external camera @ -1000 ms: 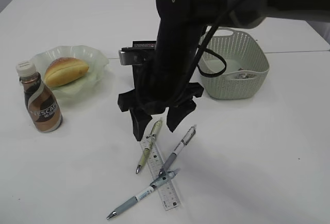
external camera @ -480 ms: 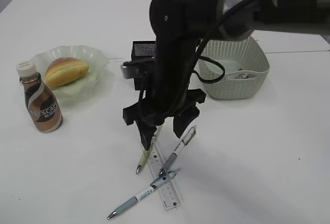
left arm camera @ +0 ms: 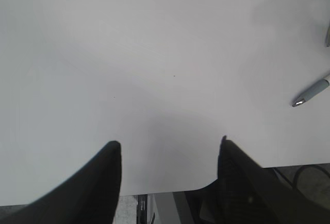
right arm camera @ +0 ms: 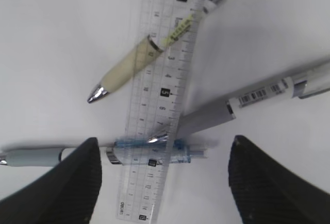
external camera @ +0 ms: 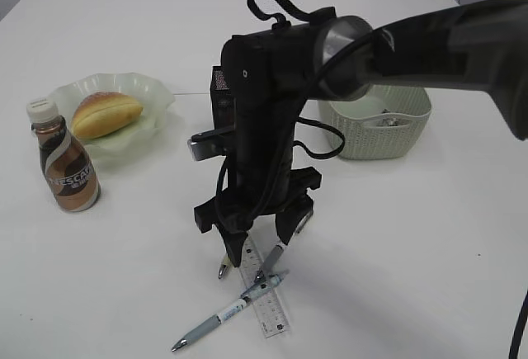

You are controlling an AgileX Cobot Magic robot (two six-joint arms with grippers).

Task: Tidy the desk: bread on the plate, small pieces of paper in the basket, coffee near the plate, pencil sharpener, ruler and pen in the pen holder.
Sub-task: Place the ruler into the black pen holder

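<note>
My right gripper (external camera: 261, 239) (right arm camera: 165, 142) hangs open, pointing down, just above the clear ruler (external camera: 266, 299) (right arm camera: 164, 92), its fingers straddling it. A cream pen (right arm camera: 135, 64), a grey pen (right arm camera: 242, 103) and a blue-grey pen (external camera: 221, 319) (right arm camera: 46, 156) cross the ruler. The bread (external camera: 105, 113) lies on the plate (external camera: 145, 87), with the coffee (external camera: 66, 165) beside it. The pen holder (external camera: 219, 82) is mostly hidden behind the arm. No pencil sharpener shows. My left gripper (left arm camera: 170, 149) is open over bare desk (left arm camera: 154, 54).
The basket (external camera: 404, 132) stands at the right behind the arm, with a small crumpled scrap (external camera: 388, 118) inside. The right arm crosses the middle of the exterior view. The left wrist view shows the desk's front edge and a pen tip (left arm camera: 308, 94).
The right gripper has come almost straight down, from higher above the ruler and pens to just above them. Nothing on the desk has moved.
</note>
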